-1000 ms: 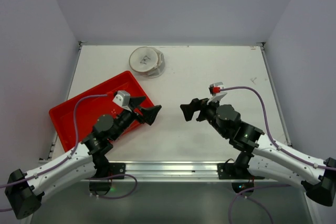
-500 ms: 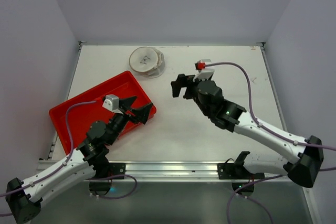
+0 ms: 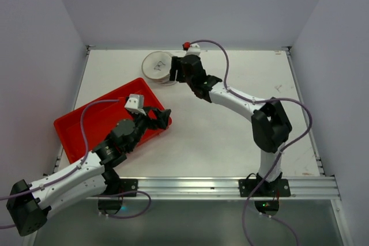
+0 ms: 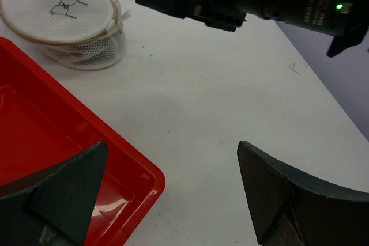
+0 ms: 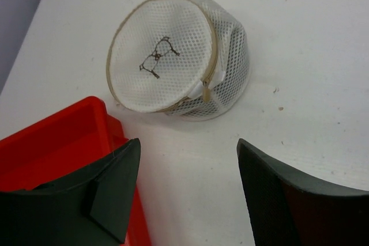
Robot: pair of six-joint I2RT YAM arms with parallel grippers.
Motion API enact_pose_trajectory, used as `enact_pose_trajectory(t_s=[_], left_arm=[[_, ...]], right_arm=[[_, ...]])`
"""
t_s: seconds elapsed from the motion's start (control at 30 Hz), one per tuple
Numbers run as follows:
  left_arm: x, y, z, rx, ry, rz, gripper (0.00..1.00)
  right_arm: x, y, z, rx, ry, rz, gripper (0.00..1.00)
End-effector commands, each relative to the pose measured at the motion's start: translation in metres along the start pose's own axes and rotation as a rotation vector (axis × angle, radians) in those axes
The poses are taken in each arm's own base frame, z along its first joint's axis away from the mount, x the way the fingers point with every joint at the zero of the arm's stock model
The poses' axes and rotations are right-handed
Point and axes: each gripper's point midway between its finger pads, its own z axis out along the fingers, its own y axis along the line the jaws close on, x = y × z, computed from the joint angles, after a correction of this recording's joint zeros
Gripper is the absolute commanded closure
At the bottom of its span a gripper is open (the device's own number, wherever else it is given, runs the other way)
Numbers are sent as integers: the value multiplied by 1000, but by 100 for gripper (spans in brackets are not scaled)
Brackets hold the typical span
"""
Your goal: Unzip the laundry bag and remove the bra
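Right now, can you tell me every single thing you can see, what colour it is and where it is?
laundry bag: one, white mesh with a tan zip rim, far side of the table just past the tray, lid shut
tray: one, red, left side of the table, nothing seen in it
table: one, white, under everything
walls: three, pale grey, around the table
left arm: one, white and black, reaching over the tray
right arm: one, white and black, stretched to the far side
left pincer: one, black, open, above the tray's right corner
right pincer: one, black, open, right beside the laundry bag, not touching it
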Motion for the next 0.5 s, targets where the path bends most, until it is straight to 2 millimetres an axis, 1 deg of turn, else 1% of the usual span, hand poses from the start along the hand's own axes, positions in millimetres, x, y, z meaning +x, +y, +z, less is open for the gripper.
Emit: enact_pose_trajectory(t_s=[0.0, 0.03, 0.07, 0.1, 0.13, 0.2, 0.33, 0.37, 0.4, 0.43, 0.47], left_arm=[[-17, 3, 1, -37, -40, -31, 3], [-17, 5, 1, -48, -45, -31, 3], [-20, 6, -1, -49, -56, -36, 3], [-20, 7, -2, -53, -64, -39, 3], [-21, 9, -3, -56, -74, -38, 3], [-23, 11, -6, -49, -101, -50, 3], [-26, 12, -9, -51, -116, -56, 3], [-25, 11, -8, -48, -113, -56, 3], [-24, 11, -7, -47, -108, -54, 3], [-23, 10, -7, -42, -103, -52, 3], [-22, 9, -6, -41, -98, -51, 3]], right_arm=[[-20, 13, 30, -49, -45, 58, 31], [1, 8, 47, -36, -9, 49, 32], [2, 7, 56, -42, -8, 54, 32], [-1, 11, 62, -58, -14, 62, 32], [13, 4, 75, -42, 8, 61, 33], [14, 1, 85, -35, 2, 73, 33], [25, -16, 103, -19, 5, 140, 36], [25, -14, 106, -32, -6, 160, 36], [33, -17, 110, -32, 4, 185, 36], [34, -19, 112, -37, 2, 198, 37], [32, -12, 115, -77, -12, 207, 37]])
